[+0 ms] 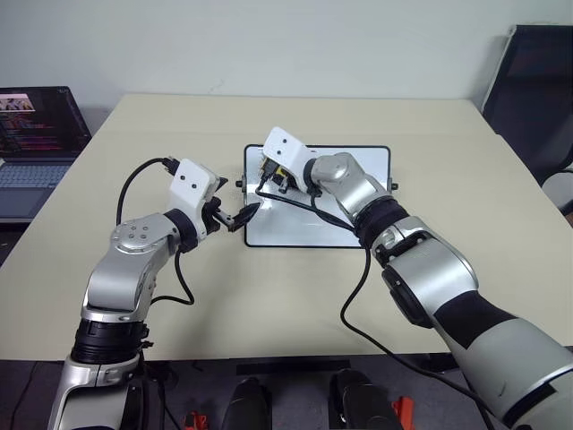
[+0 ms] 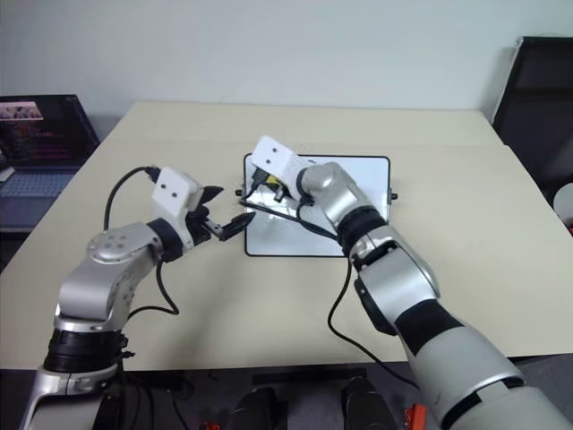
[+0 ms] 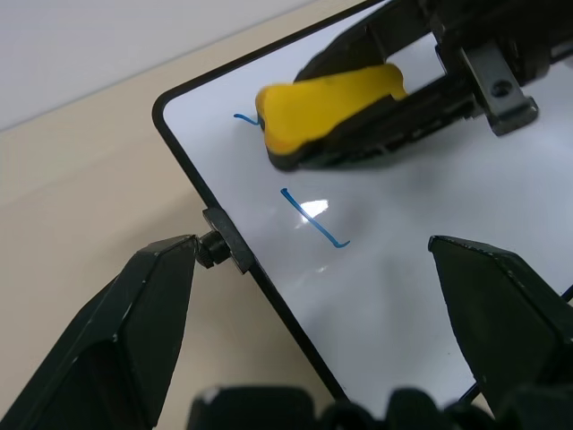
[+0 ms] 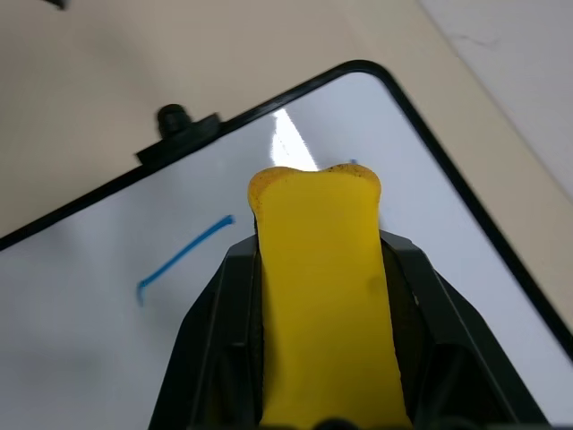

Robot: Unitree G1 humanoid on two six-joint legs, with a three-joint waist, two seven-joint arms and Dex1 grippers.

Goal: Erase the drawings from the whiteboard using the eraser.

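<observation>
Beige counter (image 1: 269,296) carries the whiteboard (image 1: 358,166) mid-surface; right fingers (image 4: 394,296) clench the eraser (image 4: 322,296) over its drawings (image 3: 313,218), left fingers (image 3: 134,331) spread beside.

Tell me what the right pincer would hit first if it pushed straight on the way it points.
Probably the whiteboard: the right pincer slants down at it, so the eraser it holds would land near the wavy squiggle. Depth is unclear.

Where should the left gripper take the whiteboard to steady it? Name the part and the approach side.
Grip the small black knob on the left short side of the glossy white, black-framed whiteboard, coming in level from the board's left edge. The knob juts out from the thin frame, and the open left gripper already straddles that edge. This is probably the easiest hold on the flat board.
</observation>
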